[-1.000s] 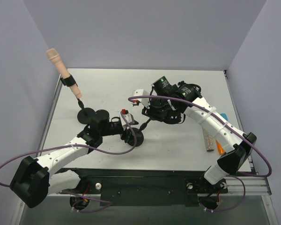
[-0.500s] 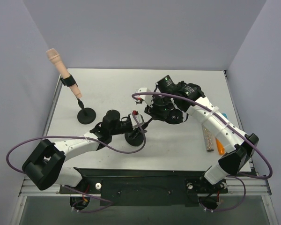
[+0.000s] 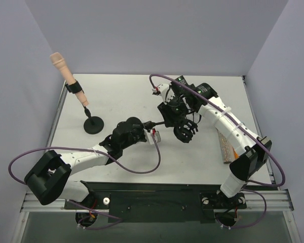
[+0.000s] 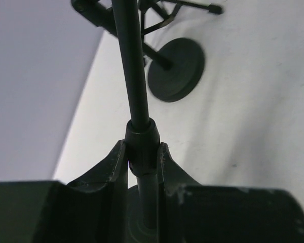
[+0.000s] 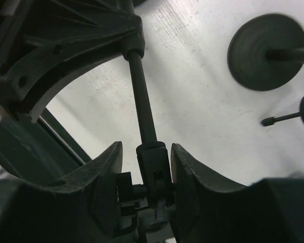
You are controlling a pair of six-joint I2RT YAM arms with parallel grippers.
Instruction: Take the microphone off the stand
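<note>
Left wrist view: the left gripper (image 4: pixel 142 149) and right gripper (image 5: pixel 147 148) share a bare black rod (image 4: pixel 134 66); the microphone (image 3: pixel 59 64) sits clipped in its stand (image 3: pixel 93 124), apart from both.
Nearest, the left gripper is clamped on the rod's collar, its fingers (image 4: pixel 116 162) pressed against both sides. The rod runs on to the right gripper, whose jaws stand only slightly apart, with the rod's head block wedged between them. Farther off, by the left wall, the stand rests on its round base on the table (image 3: pixel 121 91). Its clip (image 3: pixel 75 89) grips the peach microphone, which tilts up and leftward past the table's edge.
</note>
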